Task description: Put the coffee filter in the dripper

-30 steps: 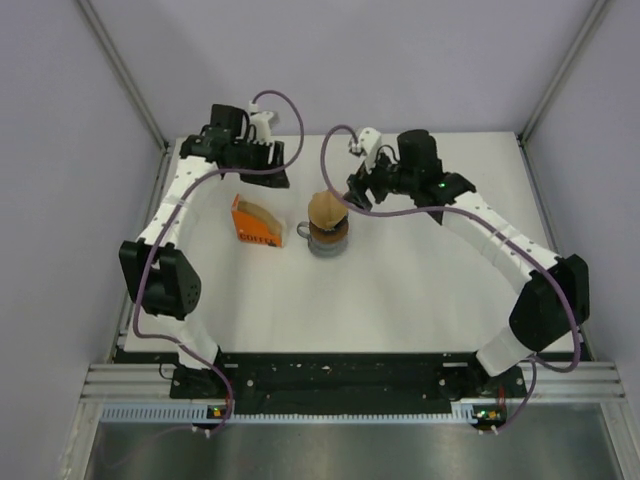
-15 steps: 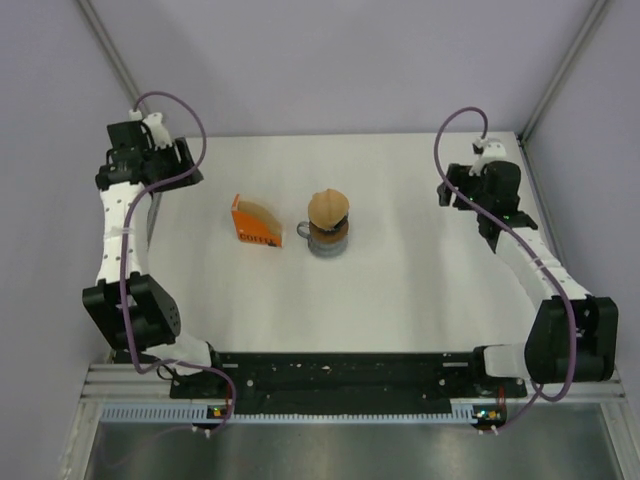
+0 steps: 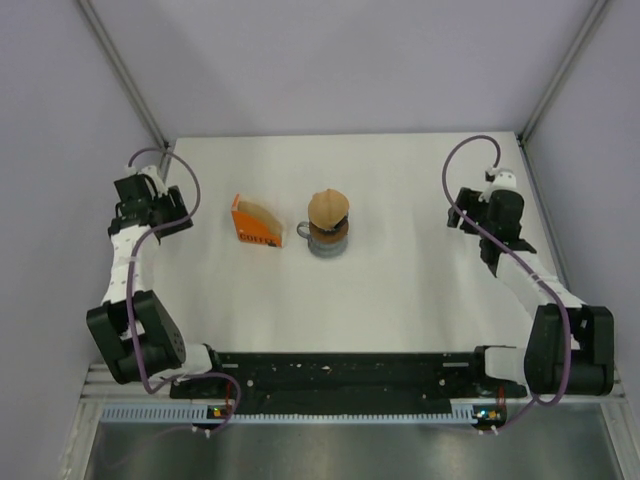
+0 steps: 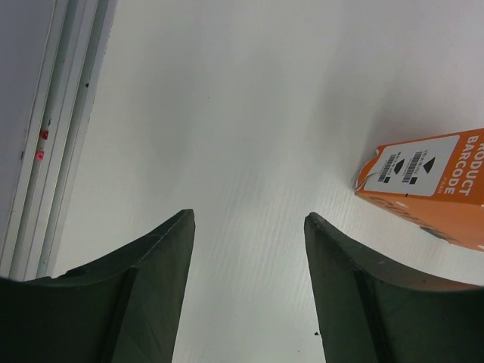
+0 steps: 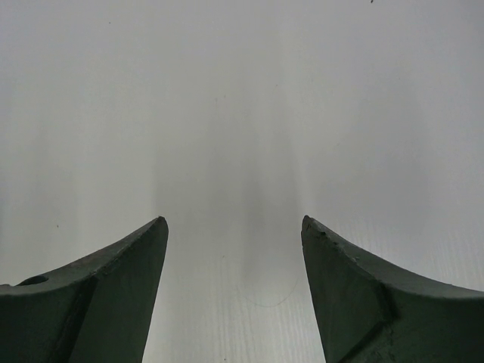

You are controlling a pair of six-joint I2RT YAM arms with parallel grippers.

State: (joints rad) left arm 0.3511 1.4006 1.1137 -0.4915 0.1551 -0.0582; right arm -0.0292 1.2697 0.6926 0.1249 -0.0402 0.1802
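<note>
I am wearing white shells between chunky black joints on my left arm (image 3: 122, 262) and right arm (image 3: 525, 275), each trailing a purple cable (image 3: 468, 141). My left gripper (image 4: 249, 219) and right gripper (image 5: 234, 221) are showing dark greenish, curved, pointed fingers (image 4: 355, 302).

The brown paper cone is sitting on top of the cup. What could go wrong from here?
Maybe two things. The coffee filter sticks up high above the dripper, so it may not be fully seated and could tip out. The dripper rides on a mug, a stack a bump could topple.
</note>
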